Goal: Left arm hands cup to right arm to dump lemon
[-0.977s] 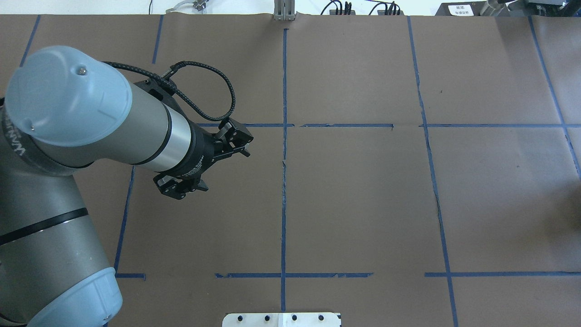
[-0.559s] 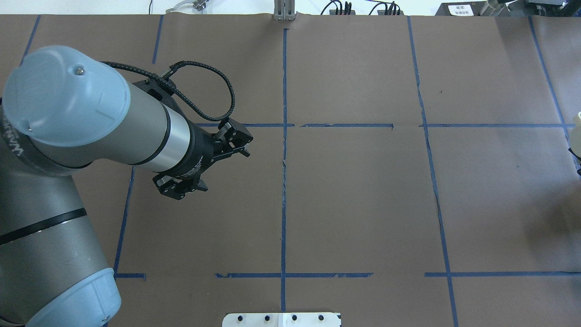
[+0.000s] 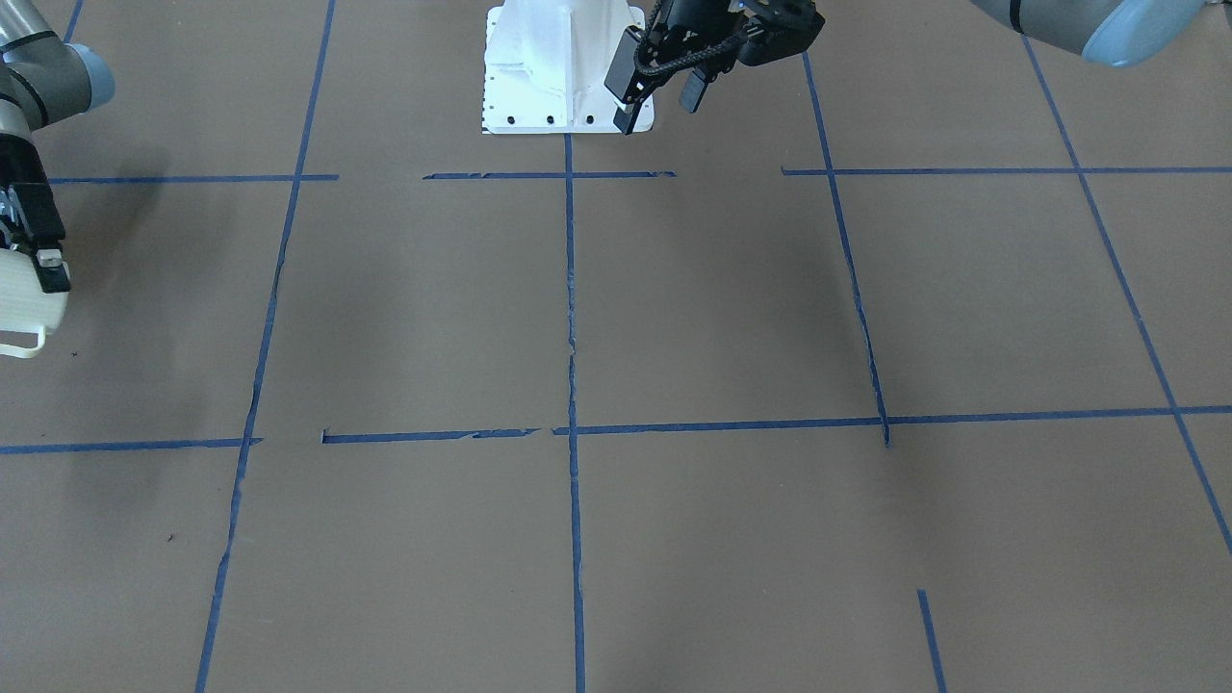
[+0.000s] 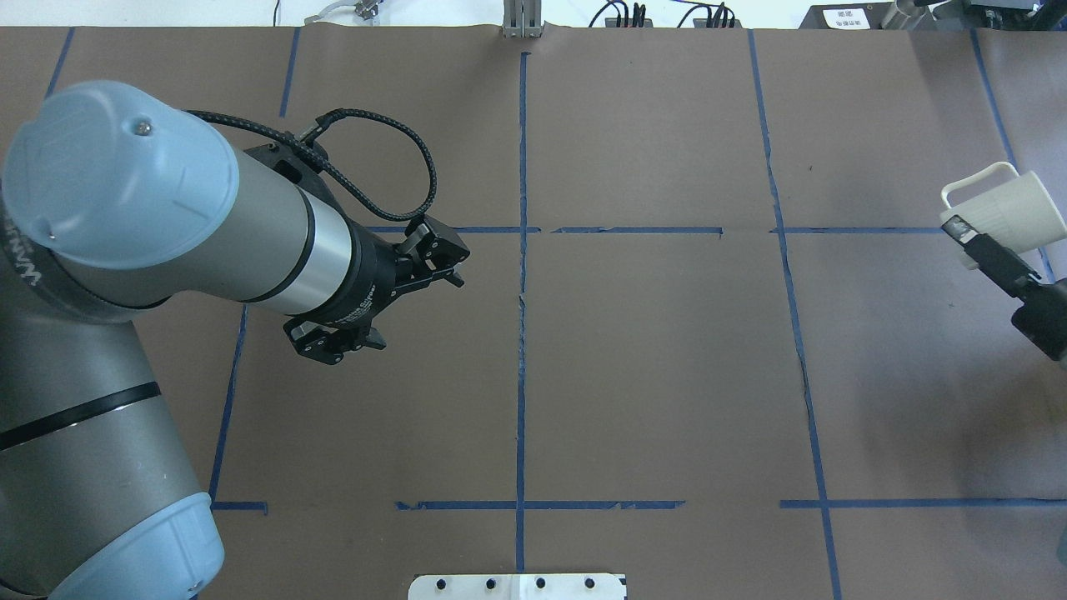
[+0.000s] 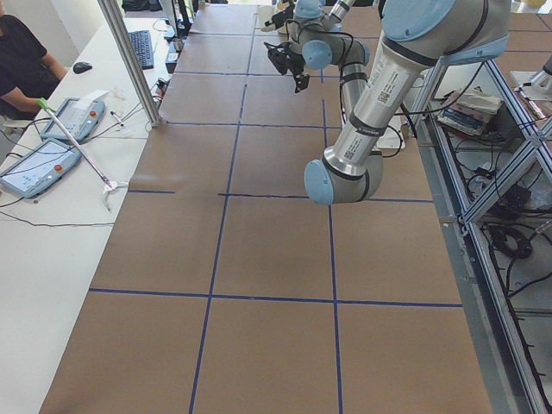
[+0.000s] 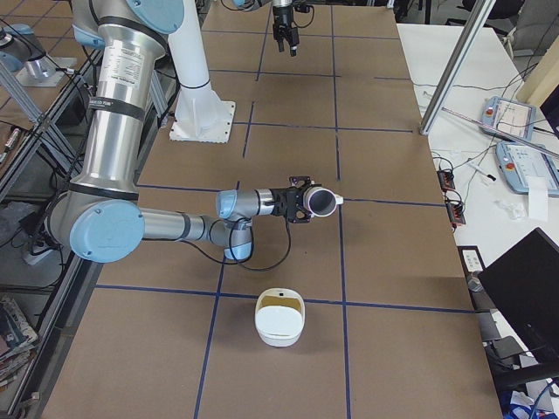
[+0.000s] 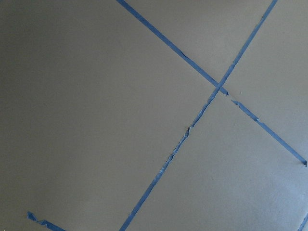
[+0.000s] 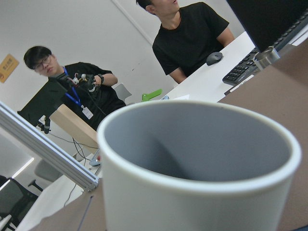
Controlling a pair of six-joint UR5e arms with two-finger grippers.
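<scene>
Since the earlier overhead frames the right arm has come in from the 3 o'clock edge, bringing the cup (image 4: 1019, 204), a white ribbed mug with a squared handle and grey inside, into that view. The left arm has barely shifted.

The right gripper (image 6: 307, 202) is clamped on the cup and holds it clear of the brown paper-covered table (image 4: 650, 350). The cup is tipped on its side, with its long axis running roughly 9 to 3 and its mouth toward 3 o'clock. The visible part of the grey inside shows no lemon.

The left gripper (image 4: 417, 310), at about 9 o'clock from the table's middle, is spread wide and empty. The cup lies well apart from its fingers, toward 3 o'clock.

The right gripper already has the cup, so any dumping falls to the right arm. A white tub (image 6: 279, 325) sits beyond the cup's mouth and is probably the target.
</scene>
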